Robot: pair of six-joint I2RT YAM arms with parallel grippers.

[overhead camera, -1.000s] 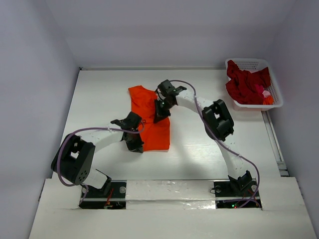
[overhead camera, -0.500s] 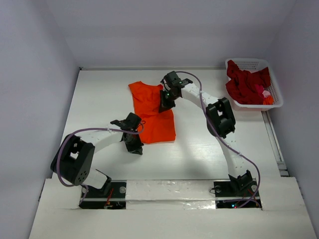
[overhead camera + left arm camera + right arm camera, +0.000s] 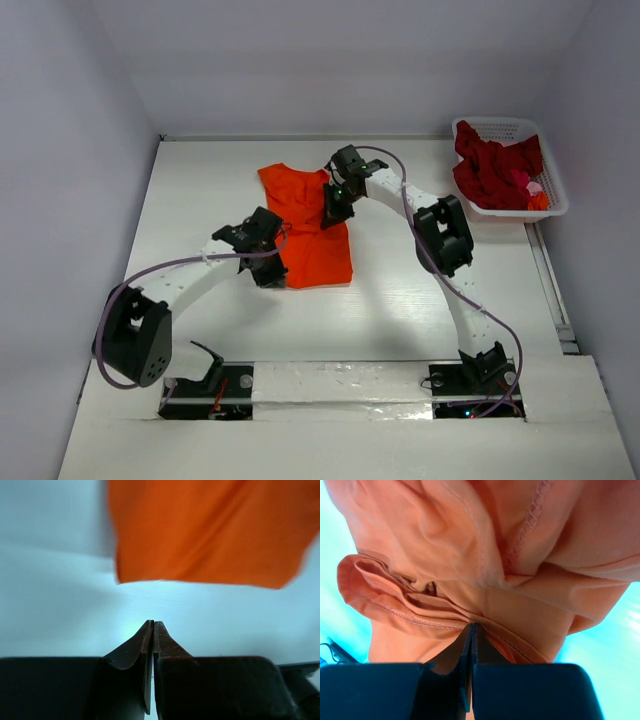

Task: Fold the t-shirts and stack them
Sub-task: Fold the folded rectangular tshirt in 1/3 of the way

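**Left gripper shifts forward; orange t-shirt stays put**
Left gripper closed and empty, cloth just ahead; right gripper closed against the folds, any pinch hidden.

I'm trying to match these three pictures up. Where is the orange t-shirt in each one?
Top external: the orange t-shirt lies mid-table, between the left gripper and the right gripper.
Left wrist: across the top, beyond the shut fingertips, not touching them.
Right wrist: fills most of the picture, bunched up at the fingertips.
Shared landmark: the white table beneath the shirt.
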